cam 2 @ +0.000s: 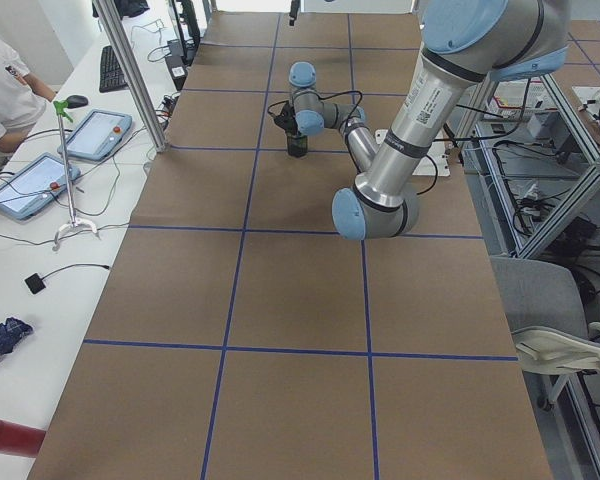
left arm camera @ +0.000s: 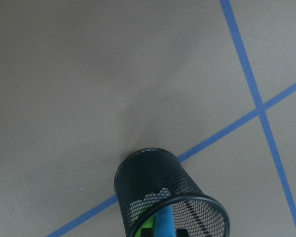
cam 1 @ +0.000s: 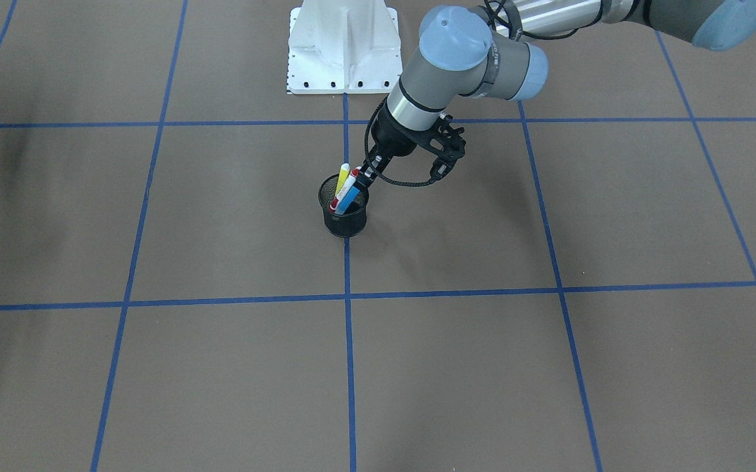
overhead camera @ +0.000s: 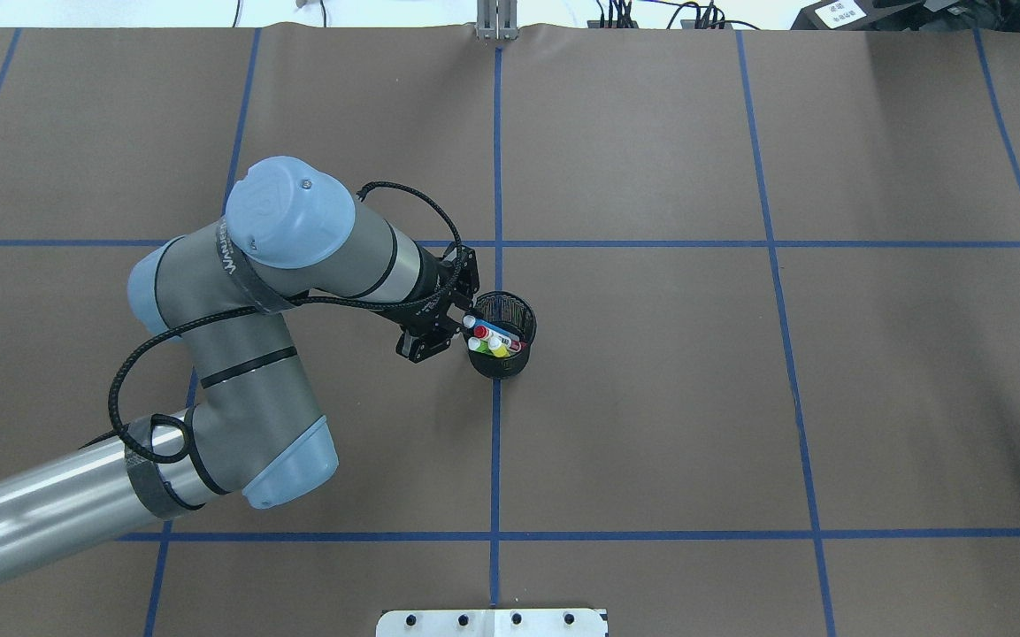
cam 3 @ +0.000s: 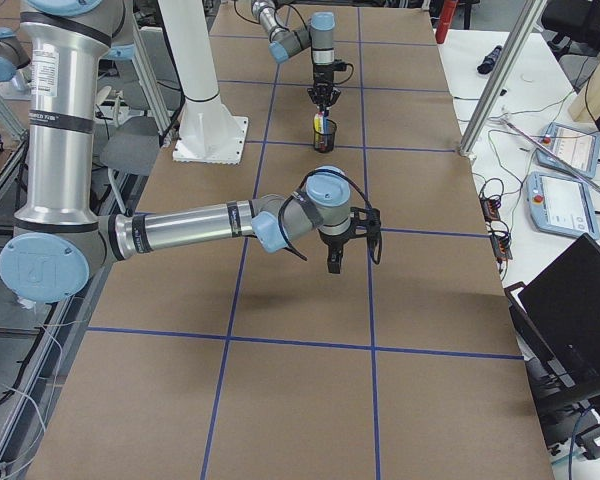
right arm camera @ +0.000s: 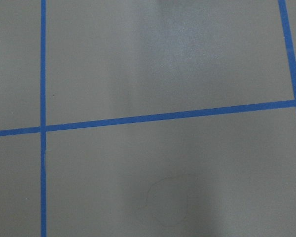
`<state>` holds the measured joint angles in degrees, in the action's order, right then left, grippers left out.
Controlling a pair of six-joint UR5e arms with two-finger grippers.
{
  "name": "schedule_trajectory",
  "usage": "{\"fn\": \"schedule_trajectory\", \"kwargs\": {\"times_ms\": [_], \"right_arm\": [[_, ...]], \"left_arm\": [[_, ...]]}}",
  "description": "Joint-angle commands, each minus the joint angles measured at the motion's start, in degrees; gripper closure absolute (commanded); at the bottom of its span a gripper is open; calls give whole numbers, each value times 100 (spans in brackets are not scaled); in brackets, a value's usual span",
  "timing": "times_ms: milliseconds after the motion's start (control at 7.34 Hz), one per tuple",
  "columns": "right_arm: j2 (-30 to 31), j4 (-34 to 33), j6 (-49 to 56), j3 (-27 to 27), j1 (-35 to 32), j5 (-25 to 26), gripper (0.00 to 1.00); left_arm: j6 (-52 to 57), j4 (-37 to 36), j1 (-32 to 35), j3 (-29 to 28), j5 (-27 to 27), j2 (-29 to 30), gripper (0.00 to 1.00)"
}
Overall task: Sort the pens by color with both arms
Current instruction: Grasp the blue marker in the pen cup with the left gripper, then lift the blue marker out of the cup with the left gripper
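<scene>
On the blue-gridded brown table (overhead camera: 651, 398), a mesh cup (overhead camera: 501, 364) holds pens (overhead camera: 493, 339).

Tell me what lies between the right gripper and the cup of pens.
Only bare brown table, crossed by a blue tape line. The exterior right view shows it: right gripper near, black mesh cup with the pens far.

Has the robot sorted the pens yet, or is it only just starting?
Done: nothing yet. All four slim marker pens, blue, green, yellow and red-capped white, stand together in the black mesh cup. In hand: the left arm's black gripper is at the pen tops, gripping the blue one. Left: pull out every pen and group by colour. The right arm's gripper hangs far from the cup.
</scene>
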<state>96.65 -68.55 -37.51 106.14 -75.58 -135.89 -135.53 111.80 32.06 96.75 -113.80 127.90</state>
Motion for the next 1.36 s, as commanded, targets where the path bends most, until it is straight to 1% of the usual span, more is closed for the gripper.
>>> {"fn": "schedule_trajectory", "kwargs": {"times_ms": [0, 136, 272, 409, 681, 817, 954, 1090, 1226], "right_arm": [[3, 0, 7, 12, 0, 36, 1], [3, 0, -2, 12, 0, 36, 1], [3, 0, -2, 3, 0, 45, 1], [3, 0, -2, 3, 0, 97, 1], [-6, 0, -2, 3, 0, 98, 1], [-6, 0, -2, 3, 0, 98, 1], [-6, 0, -2, 3, 0, 98, 1], [-6, 0, -2, -5, 0, 98, 1], [-6, 0, -11, -5, 0, 98, 1]], "left_arm": [[9, -306, 220, 649, 6, -55, 100], [61, -674, 318, 983, 15, -46, 100], [70, -747, 414, 1082, 41, -20, 100], [79, -748, 476, 1083, 372, 59, 100], [236, -774, 468, 961, 1259, 287, 100], [585, -774, 442, 682, 1585, 506, 100], [728, -774, 433, 209, 1858, 864, 100], [747, -774, 433, -292, 2044, 1216, 100], [956, -765, 407, -654, 2185, 1515, 100]]}}
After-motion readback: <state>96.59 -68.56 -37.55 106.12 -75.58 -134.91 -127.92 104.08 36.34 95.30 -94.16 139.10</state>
